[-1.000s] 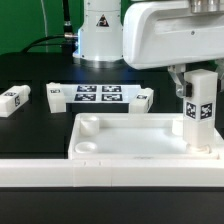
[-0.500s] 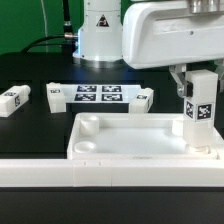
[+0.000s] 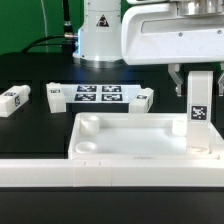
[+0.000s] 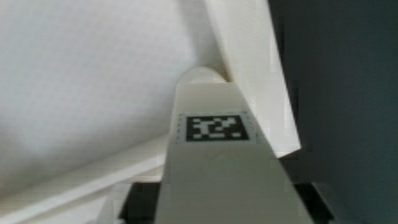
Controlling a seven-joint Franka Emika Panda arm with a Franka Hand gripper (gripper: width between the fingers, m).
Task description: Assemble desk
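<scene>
Your hand (image 3: pixel 197 78) is clenched on the white square plastic leg (image 3: pixel 201 120), and in the wrist view its dark fingers (image 4: pixel 139 205) press both flanks. That leg stands upright in the corner at the exterior view's right of the white rimmed rectangular plastic tabletop (image 3: pixel 130 135), on the black counter (image 3: pixel 30 130). I can't tell if it's fully seated. So one leg is in, by my reckoning. Left to do: first loose leg (image 3: pixel 12 99), second loose leg (image 3: pixel 55 95) and third loose leg (image 3: pixel 145 97) lie behind, and the round sockets (image 3: pixel 90 125) opposite sit empty.
</scene>
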